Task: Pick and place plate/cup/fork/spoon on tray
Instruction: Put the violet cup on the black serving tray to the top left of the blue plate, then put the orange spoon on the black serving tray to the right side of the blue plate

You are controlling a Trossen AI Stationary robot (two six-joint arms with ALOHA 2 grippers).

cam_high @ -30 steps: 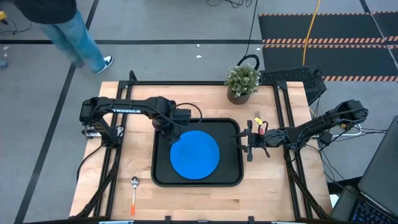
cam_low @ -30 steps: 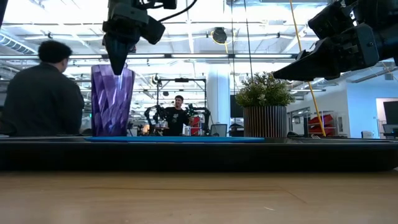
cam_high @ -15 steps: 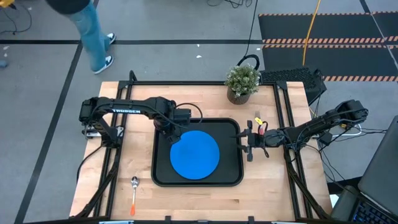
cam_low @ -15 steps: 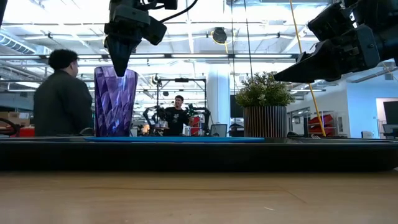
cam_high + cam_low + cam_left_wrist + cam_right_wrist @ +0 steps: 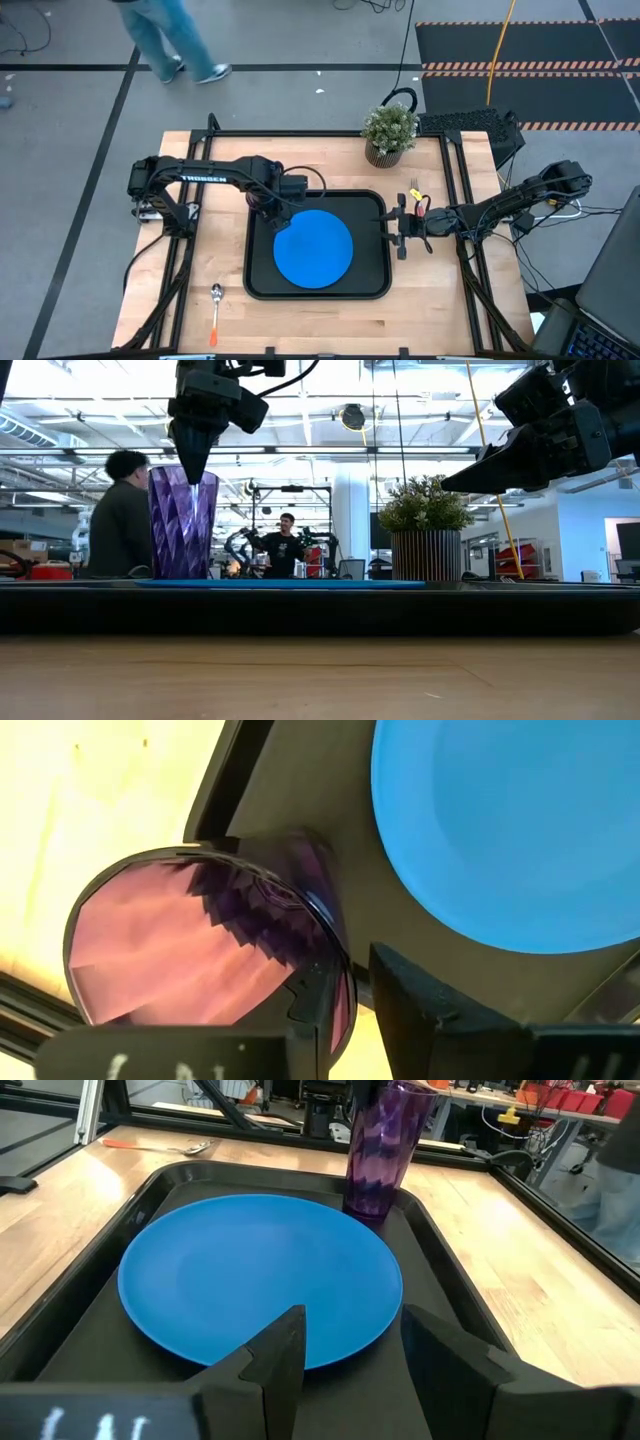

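Note:
The purple cup (image 5: 183,525) stands upright on the black tray (image 5: 248,282), in its far left corner, beside the blue plate (image 5: 313,247), which lies flat on the tray. My left gripper (image 5: 350,985) is over the cup, pointing down, slightly open, with one finger inside the rim and one outside. My right gripper (image 5: 350,1365) hangs open and empty above the tray's right edge (image 5: 398,228). The orange-handled spoon (image 5: 215,308) lies on the table near the front left. The fork lies on the table near the tray's far right corner. My left gripper straddles the cup's rim (image 5: 338,982) on the side toward the plate, from above. A gap shows between the wall and the outer finger (image 5: 420,1010). I cannot tell whether the inner finger (image 5: 308,1005) touches the wall. The cup stands on its base on the tray.
A potted plant (image 5: 389,130) stands on the table beyond the tray's far right corner. Bare wood lies left and in front of the tray. A person walks on the floor beyond the table's far edge.
The cup has shifted slightly sideways and back under my left gripper and stays upright on the tray. The person beyond the table has walked across toward the right.

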